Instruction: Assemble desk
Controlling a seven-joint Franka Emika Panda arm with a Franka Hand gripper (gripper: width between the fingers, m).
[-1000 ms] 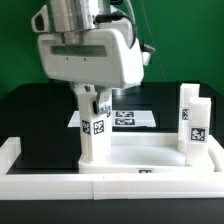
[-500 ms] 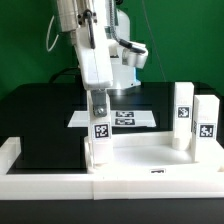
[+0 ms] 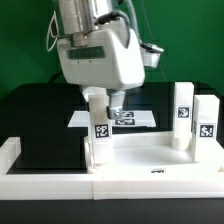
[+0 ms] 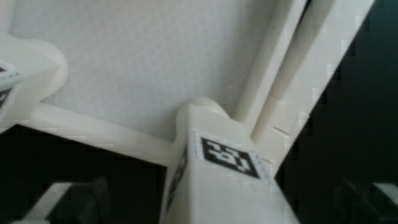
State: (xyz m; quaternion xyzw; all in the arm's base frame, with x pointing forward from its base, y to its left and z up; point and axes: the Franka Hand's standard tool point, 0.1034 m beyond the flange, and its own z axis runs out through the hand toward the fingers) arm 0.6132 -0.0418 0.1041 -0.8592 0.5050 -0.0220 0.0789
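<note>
Ext. view, left to right: I see the black table bordered at the front by a long white bar. The desk panel lies flat on the table against that bar, rim up. At its corner on the ext. view's left a tagged leg block stands upright, tag facing the camera. The arm's gripper hangs directly over this leg, its big white body hiding the top of the block; fingers reach down around the leg's upper end, and the jaws are apart. Behind the leg the marker board lies flat on the table. At the ext. view's right, two more leg blocks stand upright side by side: the inner leg and the outer leg, both with tags forward.

Wrist view: tagged leg top seen from above, seated at the panel corner; panel floor and raised rim visible; both fingers at bottom frame corners
</note>
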